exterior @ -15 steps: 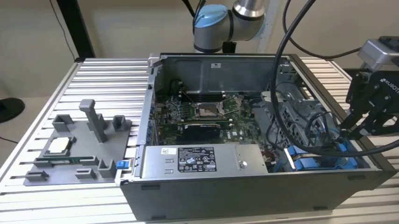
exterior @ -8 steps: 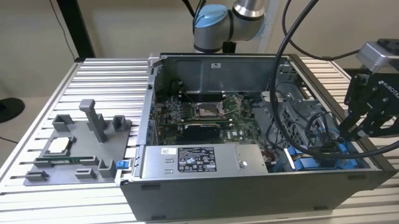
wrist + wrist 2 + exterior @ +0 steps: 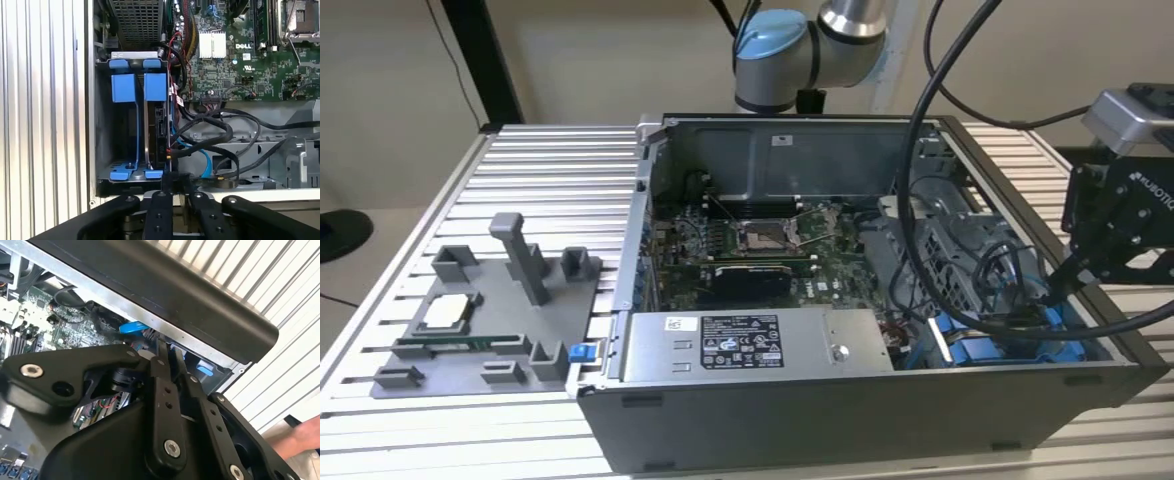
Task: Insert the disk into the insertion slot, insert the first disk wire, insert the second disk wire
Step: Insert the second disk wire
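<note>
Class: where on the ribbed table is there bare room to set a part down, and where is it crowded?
Bare: ribbed aluminium table beyond the grey plastic fixture tray, beside the open grey computer case. Crowded: black cables inside that case.

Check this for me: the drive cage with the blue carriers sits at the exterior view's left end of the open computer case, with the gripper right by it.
Wrong side. The drive cage with the blue carriers sits at the exterior view's right end of the open computer case, as the exterior view shows. The gripper is right by it.
</note>
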Tool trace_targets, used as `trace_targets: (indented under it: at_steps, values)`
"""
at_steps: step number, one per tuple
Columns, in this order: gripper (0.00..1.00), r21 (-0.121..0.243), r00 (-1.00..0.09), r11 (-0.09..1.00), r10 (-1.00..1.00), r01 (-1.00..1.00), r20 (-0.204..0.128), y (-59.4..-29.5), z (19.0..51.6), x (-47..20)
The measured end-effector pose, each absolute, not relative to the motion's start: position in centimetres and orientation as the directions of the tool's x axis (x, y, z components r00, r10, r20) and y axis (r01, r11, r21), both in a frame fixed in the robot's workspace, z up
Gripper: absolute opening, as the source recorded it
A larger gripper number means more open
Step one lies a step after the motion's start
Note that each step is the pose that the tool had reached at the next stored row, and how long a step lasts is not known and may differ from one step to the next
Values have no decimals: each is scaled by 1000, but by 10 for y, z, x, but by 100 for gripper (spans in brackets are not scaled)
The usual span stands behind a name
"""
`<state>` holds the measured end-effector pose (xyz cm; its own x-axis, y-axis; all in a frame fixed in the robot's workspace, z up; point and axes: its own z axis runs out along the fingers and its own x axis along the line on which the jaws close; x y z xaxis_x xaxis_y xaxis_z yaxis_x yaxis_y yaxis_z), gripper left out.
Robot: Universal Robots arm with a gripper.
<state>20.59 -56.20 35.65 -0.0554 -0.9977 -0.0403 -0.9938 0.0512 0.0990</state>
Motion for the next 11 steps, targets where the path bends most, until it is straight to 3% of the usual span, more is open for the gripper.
trace_targets:
  at_steps: [5, 11]
  values:
    - [0, 102, -56, 51, -997, -994, -45, -562, 365, 206]
    - [0, 168, -59, 51, -997, -985, -45, -563, 365, 213]
